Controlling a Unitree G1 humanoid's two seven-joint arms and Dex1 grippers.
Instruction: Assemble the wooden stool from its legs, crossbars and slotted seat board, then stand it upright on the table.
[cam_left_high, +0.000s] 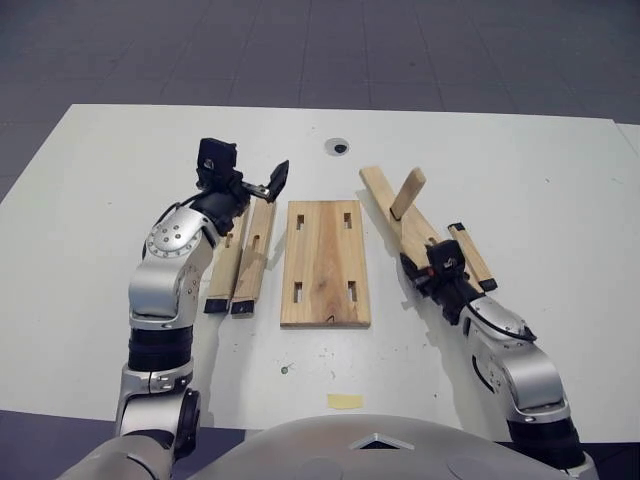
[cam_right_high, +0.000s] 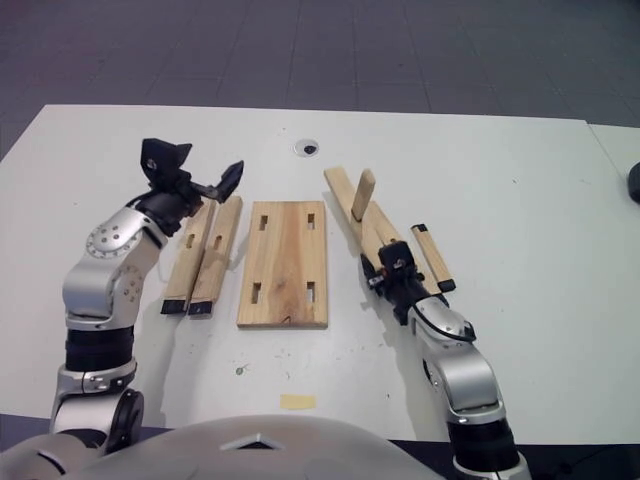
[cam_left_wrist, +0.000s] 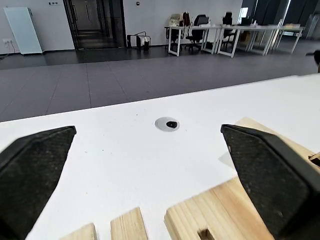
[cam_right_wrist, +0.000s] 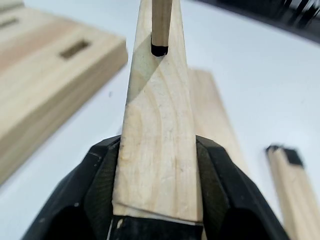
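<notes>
— What takes up most of the head view?
— A white table, running edge to edge across the middle. At the centre of the frame the seat board lies flat, with four slots showing.

— And the other wood?
— Left of centre, two legs lie side by side, touching, just beside the board and roughly parallel to it. Right of centre a third leg runs on a slant from the upper middle toward the lower right. A crossbar stands tilted up out of a dark slot in it. A second plank lies right against that leg; whether beside or partly under it, I cannot tell. Further right, a short stick with black ends lies apart from them.

— The hands?
— The left gripper hangs above the far ends of the two left legs, fingers spread wide, nothing between them. The right gripper, lower right, is clamped on the near end of the slanted leg, one pad on each side.

— Small things?
— A round hole in the tabletop, upper centre, and a yellow note at the bottom centre.
</notes>
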